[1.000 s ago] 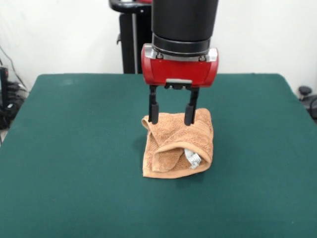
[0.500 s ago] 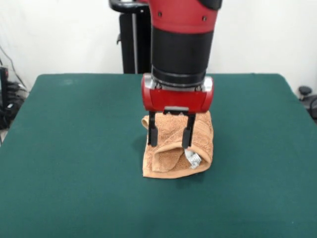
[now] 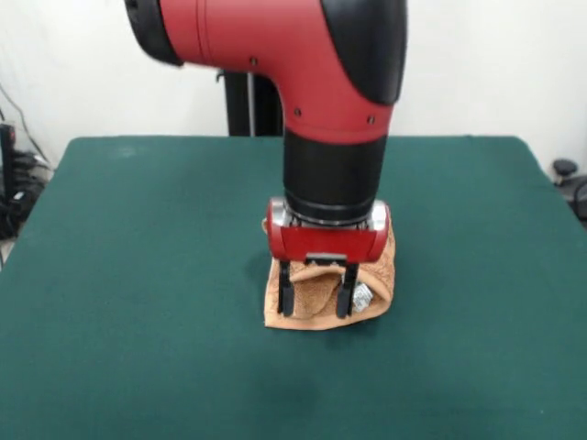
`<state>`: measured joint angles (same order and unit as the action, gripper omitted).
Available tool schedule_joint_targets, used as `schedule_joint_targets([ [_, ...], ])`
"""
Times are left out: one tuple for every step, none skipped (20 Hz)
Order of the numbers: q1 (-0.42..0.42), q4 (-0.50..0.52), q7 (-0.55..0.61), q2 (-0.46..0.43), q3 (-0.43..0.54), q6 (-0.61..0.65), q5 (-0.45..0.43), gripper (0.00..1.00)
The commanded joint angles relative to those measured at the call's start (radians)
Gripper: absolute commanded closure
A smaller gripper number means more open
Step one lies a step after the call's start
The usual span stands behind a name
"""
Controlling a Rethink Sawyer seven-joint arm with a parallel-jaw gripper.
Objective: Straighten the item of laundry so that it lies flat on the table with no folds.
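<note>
The orange-brown terry towel (image 3: 314,307) lies folded over in a bunched heap at the middle of the dark green table (image 3: 138,275). Its small white label (image 3: 361,295) shows at the right of the front fold. My gripper (image 3: 315,302) is straight above the towel, low down, with its two black fingers (image 3: 287,293) spread apart and their tips at the towel's front fold. The gripper is open and holds nothing. The red wrist hides the towel's far part.
The black robot pedestal (image 3: 249,101) stands behind the table's far edge. Dark cables and equipment (image 3: 14,174) sit off the table's left side, and a black object (image 3: 569,179) off its right side.
The arm has come down. The open fingers moved almost straight down over the towel. The towel has not moved.
</note>
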<state>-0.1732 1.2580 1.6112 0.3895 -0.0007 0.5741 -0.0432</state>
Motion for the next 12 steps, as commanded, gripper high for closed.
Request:
schedule_joint_targets([
  [0.016, 0.011, 0.001, -0.048, 0.072, -0.028, -0.078, 0.00],
  [0.017, 0.012, -0.001, -0.044, 0.072, -0.024, -0.078, 0.00],
  [0.015, 0.012, -0.005, -0.042, 0.074, -0.018, -0.076, 0.00],
  [0.013, 0.016, -0.007, -0.039, 0.077, -0.018, -0.077, 0.00],
  [0.008, 0.018, -0.011, -0.036, 0.081, -0.010, -0.077, 0.00],
  [0.006, 0.023, -0.013, -0.031, 0.084, -0.007, -0.078, 0.00],
  [0.000, 0.025, -0.019, -0.024, 0.087, 0.002, -0.079, 0.00],
  [-0.002, 0.035, -0.020, -0.015, 0.089, 0.007, -0.081, 0.00],
  [-0.009, 0.042, -0.023, -0.007, 0.092, 0.010, -0.084, 0.00],
  [-0.016, 0.061, -0.025, 0.008, 0.094, 0.010, -0.087, 0.00],
  [-0.020, 0.075, -0.025, 0.018, 0.096, 0.010, -0.091, 0.00],
  [-0.024, 0.089, -0.025, 0.029, 0.097, 0.012, -0.094, 0.00],
])
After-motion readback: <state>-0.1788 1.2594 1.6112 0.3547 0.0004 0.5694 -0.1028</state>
